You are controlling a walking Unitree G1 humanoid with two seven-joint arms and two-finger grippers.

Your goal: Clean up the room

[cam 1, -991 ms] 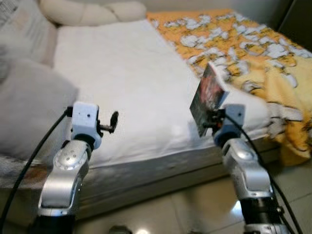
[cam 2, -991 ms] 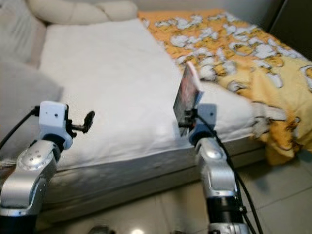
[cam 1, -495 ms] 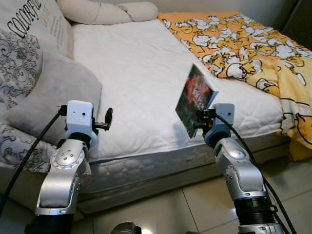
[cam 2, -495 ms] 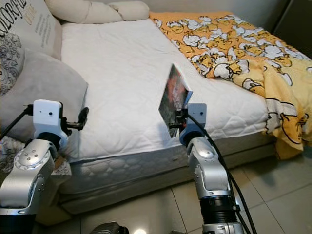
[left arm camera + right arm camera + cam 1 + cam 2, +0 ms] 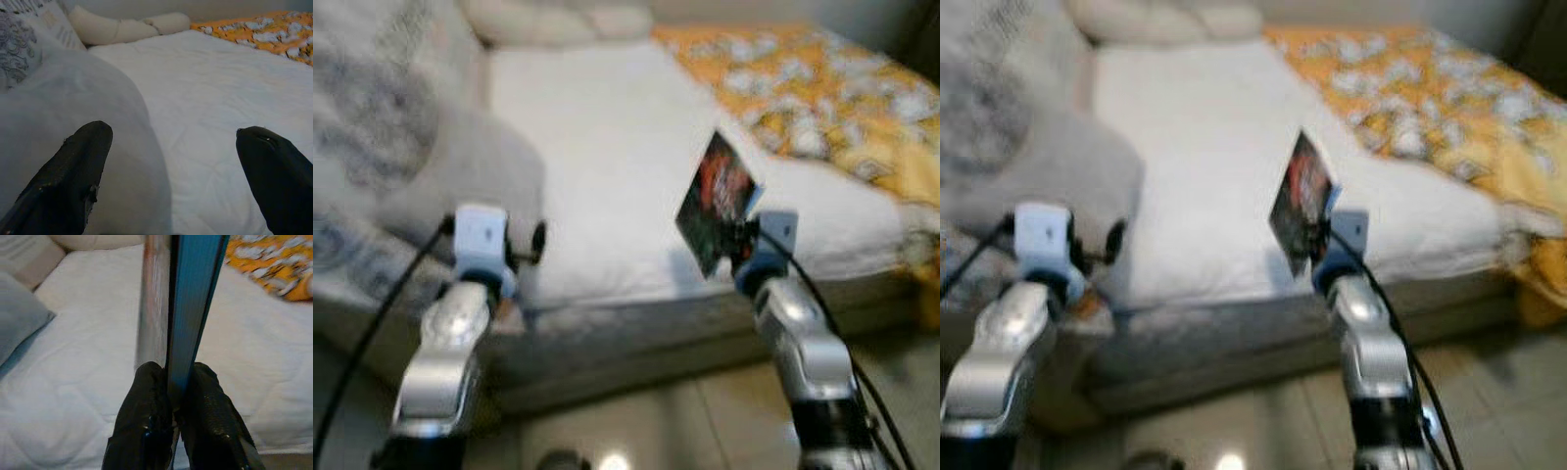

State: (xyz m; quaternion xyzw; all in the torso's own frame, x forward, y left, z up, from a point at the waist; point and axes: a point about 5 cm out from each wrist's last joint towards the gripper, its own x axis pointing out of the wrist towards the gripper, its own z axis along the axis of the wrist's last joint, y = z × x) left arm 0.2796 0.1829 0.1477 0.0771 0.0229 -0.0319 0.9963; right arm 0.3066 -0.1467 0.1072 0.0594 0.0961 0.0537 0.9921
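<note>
While the right gripper (image 5: 172,396) carries a book (image 5: 718,199) upright over the bed (image 5: 607,147) edge, jaws clamped on it, the left gripper (image 5: 176,161) gapes unladen; next, find it a proper place.

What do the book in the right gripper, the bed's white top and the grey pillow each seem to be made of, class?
Book, clamped in the right gripper: likely paper or card with a glossy printed cover, since its thin cover shows a sheen.
Bed's white top: matte quilted fabric, going by its stitched dimples and soft creases.
Grey pillow: smooth woven cloth, probably soft-filled, judging by its rounded bulge.
</note>
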